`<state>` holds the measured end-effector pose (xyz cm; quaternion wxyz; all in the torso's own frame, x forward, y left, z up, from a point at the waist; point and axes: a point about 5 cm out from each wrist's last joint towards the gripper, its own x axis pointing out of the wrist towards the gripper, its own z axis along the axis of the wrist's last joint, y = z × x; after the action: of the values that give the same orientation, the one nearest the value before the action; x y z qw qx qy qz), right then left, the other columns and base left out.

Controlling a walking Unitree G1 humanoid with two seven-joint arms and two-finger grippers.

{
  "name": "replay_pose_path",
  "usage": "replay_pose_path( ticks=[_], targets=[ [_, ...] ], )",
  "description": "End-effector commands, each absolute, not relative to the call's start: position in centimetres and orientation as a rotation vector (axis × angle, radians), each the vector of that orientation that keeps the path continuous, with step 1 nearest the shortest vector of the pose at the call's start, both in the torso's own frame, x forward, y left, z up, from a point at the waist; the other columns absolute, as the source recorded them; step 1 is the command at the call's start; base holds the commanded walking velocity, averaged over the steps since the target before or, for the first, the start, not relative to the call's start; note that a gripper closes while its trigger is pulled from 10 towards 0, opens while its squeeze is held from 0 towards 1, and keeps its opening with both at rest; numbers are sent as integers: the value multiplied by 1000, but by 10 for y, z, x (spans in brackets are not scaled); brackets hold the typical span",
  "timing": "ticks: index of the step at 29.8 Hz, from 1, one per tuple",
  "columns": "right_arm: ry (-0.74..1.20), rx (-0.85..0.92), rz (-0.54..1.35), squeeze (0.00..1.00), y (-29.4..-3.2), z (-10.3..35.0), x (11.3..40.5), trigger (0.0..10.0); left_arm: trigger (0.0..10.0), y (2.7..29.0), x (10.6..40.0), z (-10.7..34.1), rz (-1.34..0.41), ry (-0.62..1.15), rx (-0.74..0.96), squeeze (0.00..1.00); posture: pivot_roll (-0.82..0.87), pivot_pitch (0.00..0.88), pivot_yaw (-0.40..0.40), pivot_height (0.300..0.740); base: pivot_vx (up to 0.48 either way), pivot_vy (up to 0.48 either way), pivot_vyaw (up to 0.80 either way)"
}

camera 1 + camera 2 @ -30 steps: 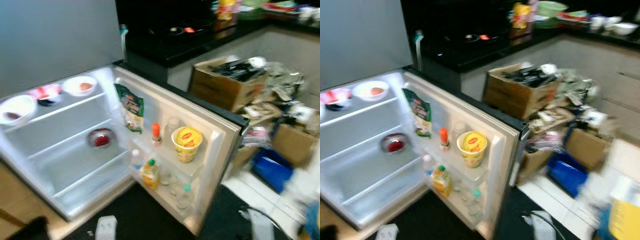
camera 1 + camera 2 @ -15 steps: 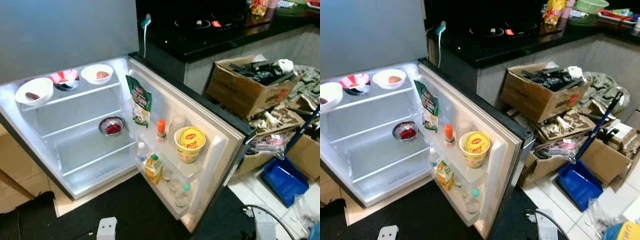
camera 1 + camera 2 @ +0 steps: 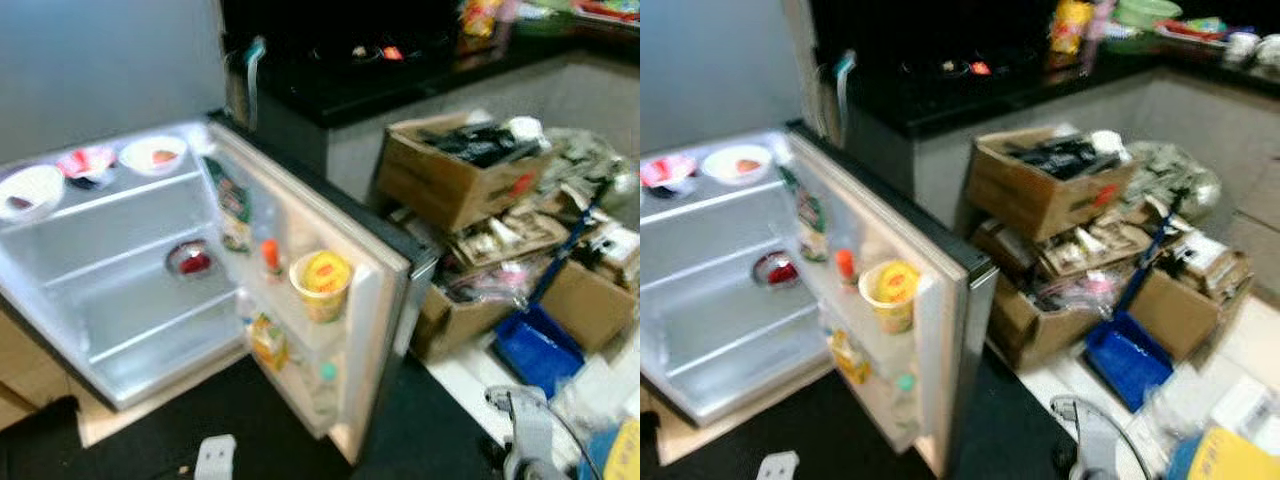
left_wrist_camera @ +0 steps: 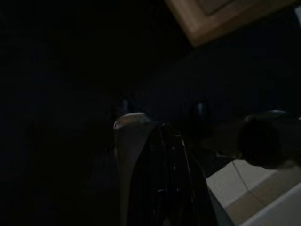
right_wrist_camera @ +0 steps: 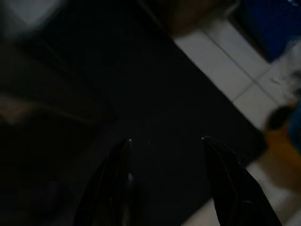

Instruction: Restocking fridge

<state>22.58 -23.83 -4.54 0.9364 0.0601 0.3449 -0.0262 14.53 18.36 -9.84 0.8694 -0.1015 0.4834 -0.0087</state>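
The fridge (image 3: 120,300) interior is left largely open below the red bowl (image 3: 190,262); the top shelf is occupied by bowls (image 3: 152,155). Door bins are crowded by a yellow cup (image 3: 321,285) and bottles.

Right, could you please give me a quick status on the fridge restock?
Right claw open, empty, hanging over dark floor mat. Left arm moving. Fridge door open, yellow cup on door shelf. Cardboard boxes and blue dustpan clutter the right.
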Motion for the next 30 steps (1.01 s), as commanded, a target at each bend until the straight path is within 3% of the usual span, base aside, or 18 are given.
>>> replay_pose_path(
  ticks=[1,3,6,15,16,17,18,19,30],
  targets=[
    [617,231,-41,0,-234,-35,240,10000,10000,189,139,-100,-5,1035,-205,0,-101,37,-22,740,0,0,0],
    [571,286,-24,0,-232,-28,249,10000,10000,189,139,-100,-5,1036,-204,0,-101,37,-22,740,0,0,0],
    [402,418,112,0,-222,4,284,10000,10000,190,137,-101,-9,1043,-197,0,-101,36,-21,740,0,0,0],
    [228,447,340,0,-190,46,322,10000,10000,189,137,-101,-14,1039,-201,0,-95,41,-27,740,0,0,0],
    [219,437,379,0,-184,49,325,8000,10000,188,137,-101,-15,1039,-201,0,-95,41,-27,740,0,0,0],
    [219,437,379,0,-184,49,325,8000,10000,188,137,-101,-15,1039,-201,0,-95,41,-27,740,0,0,0],
    [209,433,419,0,-178,52,327,4941,10000,188,137,-101,-15,1039,-202,0,-94,43,-28,740,0,0,0],
    [199,422,470,0,-170,55,329,0,10000,188,137,-101,-14,1040,-202,0,-94,43,-28,740,0,0,0],
    [162,369,909,0,-121,70,323,0,10000,189,135,-102,-11,1046,-197,0,-90,49,-28,740,0,0,0]
  ],
)
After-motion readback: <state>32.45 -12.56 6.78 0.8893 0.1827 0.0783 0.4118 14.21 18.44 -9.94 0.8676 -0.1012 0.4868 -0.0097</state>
